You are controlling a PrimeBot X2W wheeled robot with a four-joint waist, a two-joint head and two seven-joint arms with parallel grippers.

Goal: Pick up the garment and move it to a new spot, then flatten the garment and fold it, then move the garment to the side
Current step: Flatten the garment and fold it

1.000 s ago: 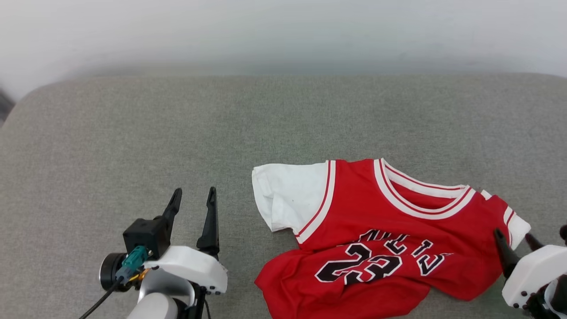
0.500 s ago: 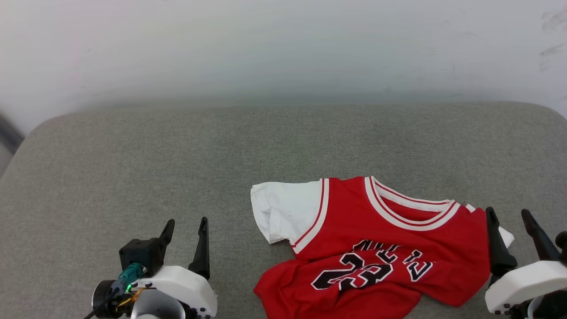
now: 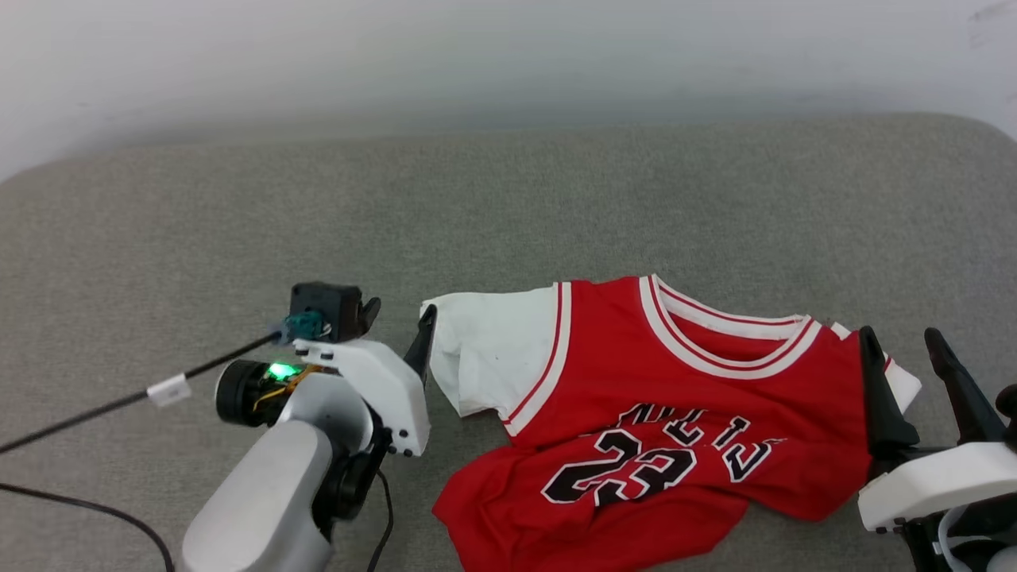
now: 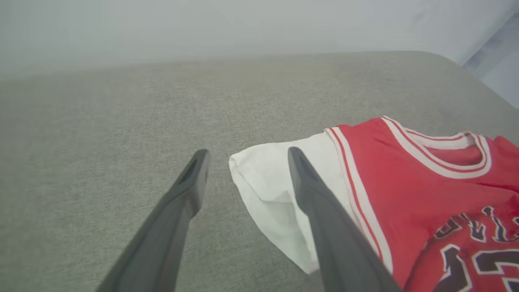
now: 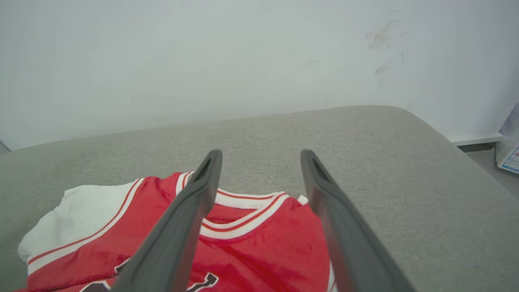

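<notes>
The garment (image 3: 675, 413) lies face up on the grey cushion (image 3: 238, 214), down at 4 o'clock in the head view, collar (image 3: 723, 334) toward 12 and a rumpled hem toward 6. Its shoulder line, the long axis here, runs 9 to 3 with a slight dip at the 3 end. At the 9 o'clock end the white sleeve (image 3: 493, 357) fans out, and the left tool (image 3: 399, 311) is right there, fingers spread wide and holding nothing, the sleeve at its 3 o'clock with one fingertip at the cloth's edge. From the left wrist the sleeve (image 4: 267, 186) edge sits between the fingers of that tool (image 4: 247, 156), the far finger crossing over the white fabric. At the 3 o'clock end the right tool (image 3: 896, 338) hangs above the other shoulder, also wide and empty, and from its wrist view the collar (image 5: 243, 227) shows in the gap. Each arm has its own end covered. I'd call this a two-corner pick lining up, with neither side gripped yet.
</notes>
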